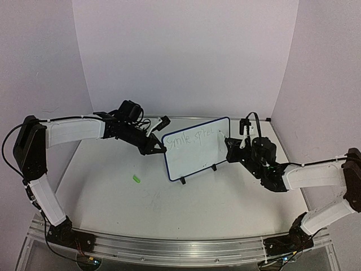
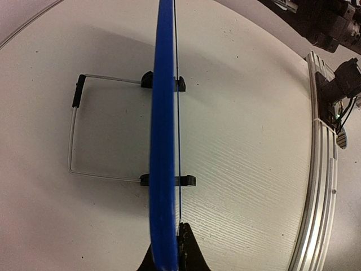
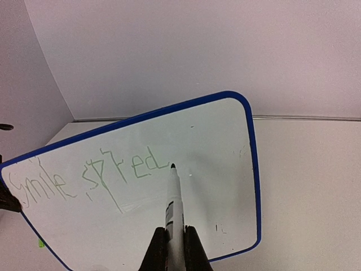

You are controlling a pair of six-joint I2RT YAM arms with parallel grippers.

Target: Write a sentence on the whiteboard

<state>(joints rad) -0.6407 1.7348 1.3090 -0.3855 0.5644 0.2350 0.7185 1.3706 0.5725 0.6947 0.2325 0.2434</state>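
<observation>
The left gripper (image 1: 153, 148) reaches in from the left and is clamped on the left edge of the whiteboard (image 1: 197, 151). In the left wrist view its dark fingers (image 2: 187, 257) sit on either side of the blue frame (image 2: 163, 141), which is seen edge-on. That view also shows a thin wire stand (image 2: 72, 135) running out behind the whiteboard. The two black feet (image 2: 179, 83) rest on the table (image 1: 237, 197).

A small green bit (image 1: 136, 179) lies on the table, near the whiteboard's lower left corner and apart from it.

The whiteboard stands upright near the middle of the table, between the two grippers, with its face turned toward the right arm. The sentence (image 3: 90, 176) runs along its upper part in thin green letters. It reads roughly "Smile spred" on one line and starts near the left edge.

The marker (image 3: 174, 206) points at the whiteboard, its dark tip just right of the last letter. I cannot tell whether the tip touches the surface or is a hair off it.

The right gripper (image 3: 175, 241) is closed narrow around the marker's barrel, a finger on each side. From above it sits just beside the whiteboard's right edge (image 1: 234, 148).
</observation>
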